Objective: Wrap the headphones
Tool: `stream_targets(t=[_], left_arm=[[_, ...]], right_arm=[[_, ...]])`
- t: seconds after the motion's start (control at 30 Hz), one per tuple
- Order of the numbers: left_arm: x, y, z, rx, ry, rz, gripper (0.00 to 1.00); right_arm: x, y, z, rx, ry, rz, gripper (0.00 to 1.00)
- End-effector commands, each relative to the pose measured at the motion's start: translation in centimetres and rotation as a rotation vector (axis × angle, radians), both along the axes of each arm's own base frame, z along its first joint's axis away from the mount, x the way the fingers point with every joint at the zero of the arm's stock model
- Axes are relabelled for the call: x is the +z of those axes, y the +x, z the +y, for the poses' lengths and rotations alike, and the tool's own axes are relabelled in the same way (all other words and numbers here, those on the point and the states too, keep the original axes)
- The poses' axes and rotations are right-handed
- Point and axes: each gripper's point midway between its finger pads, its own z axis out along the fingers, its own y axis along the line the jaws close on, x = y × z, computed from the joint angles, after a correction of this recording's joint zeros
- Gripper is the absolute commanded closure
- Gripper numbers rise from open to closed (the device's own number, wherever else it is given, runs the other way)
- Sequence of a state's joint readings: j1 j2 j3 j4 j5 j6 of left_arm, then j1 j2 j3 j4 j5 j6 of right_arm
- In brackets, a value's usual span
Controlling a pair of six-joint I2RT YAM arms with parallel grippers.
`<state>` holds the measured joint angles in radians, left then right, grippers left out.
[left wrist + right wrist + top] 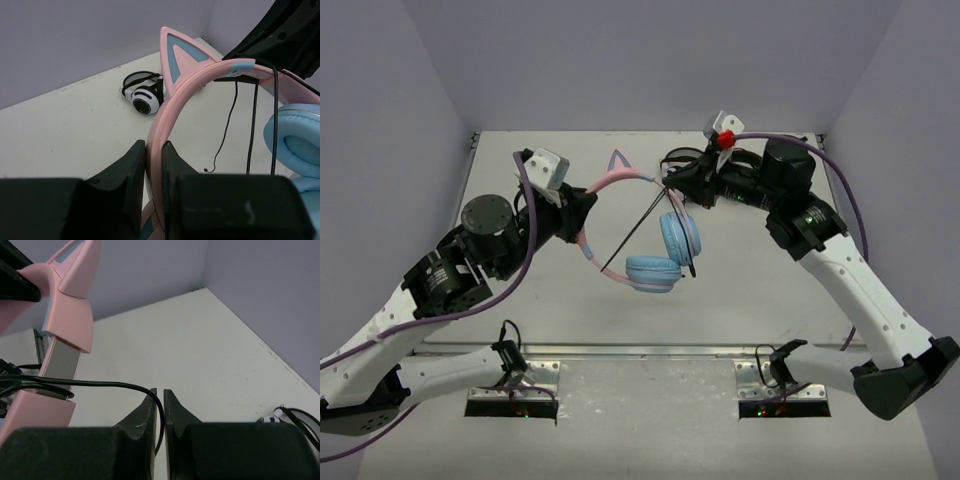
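The headphones are held up above the table: pink headband (620,180) with cat ears, two light-blue earcups (678,236) hanging low. My left gripper (588,208) is shut on the headband's left end; the left wrist view shows the jaws (155,146) pinching the pink band (167,115), a cat ear (177,55) above and an earcup (297,140) at right. My right gripper (670,188) sits at the band's right end, shut on the thin black cable (100,384), which curves into its jaws (160,392). Cable strands (632,235) cross under the band.
Black-and-white headphones (145,97) lie on the table near the back wall, partly behind my right gripper in the top view (682,158). Grey walls enclose the table on the left, back and right. A metal rail (650,350) runs along the near edge.
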<state>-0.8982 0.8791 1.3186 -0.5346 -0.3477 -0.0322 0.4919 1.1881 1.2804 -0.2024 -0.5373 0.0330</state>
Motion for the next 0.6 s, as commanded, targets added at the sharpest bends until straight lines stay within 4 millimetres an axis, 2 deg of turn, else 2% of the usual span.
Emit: stream_targets(t=[0.0, 0.1, 0.13, 0.17, 0.2, 0.23, 0.3, 0.37, 0.47, 0.57], left_arm=[[6.9, -1.8, -0.8, -0.090, -0.224, -0.106, 1.00], [8.2, -2.0, -0.6, -0.088, -0.278, -0.123, 1.00], [8.5, -2.0, -0.6, -0.087, -0.292, -0.124, 0.99], [9.0, -2.1, -0.5, -0.085, -0.313, -0.130, 1.00], [9.3, -2.1, -0.4, -0.084, -0.326, -0.132, 1.00], [9.7, -2.2, -0.3, -0.084, -0.342, -0.137, 1.00], [10.5, -2.2, -0.2, -0.078, -0.373, -0.141, 1.00], [11.5, -2.3, 0.3, -0.067, -0.403, -0.153, 1.00], [12.8, -2.3, 1.0, -0.043, -0.434, -0.170, 1.00], [14.2, -2.3, 1.8, -0.013, -0.448, -0.187, 0.99]], right_arm=[[2.8, -0.5, 0.5, 0.041, 0.123, -0.040, 0.91], [3.5, -1.2, 0.8, 0.068, 0.189, -0.045, 0.90], [2.8, -1.6, 1.1, 0.092, 0.198, -0.025, 0.89], [3.6, -1.8, 1.2, 0.112, 0.230, -0.054, 0.88], [3.5, -2.1, 1.5, 0.126, 0.262, -0.021, 0.85], [2.4, -2.4, 1.8, 0.154, 0.270, 0.011, 0.84], [2.7, -2.4, 2.2, 0.175, 0.323, 0.022, 0.82], [1.2, -2.1, 2.7, 0.190, 0.346, 0.068, 0.81], [1.1, -2.0, 3.0, 0.201, 0.387, 0.078, 0.82], [0.0, -1.8, 3.2, 0.206, 0.410, 0.105, 0.82]])
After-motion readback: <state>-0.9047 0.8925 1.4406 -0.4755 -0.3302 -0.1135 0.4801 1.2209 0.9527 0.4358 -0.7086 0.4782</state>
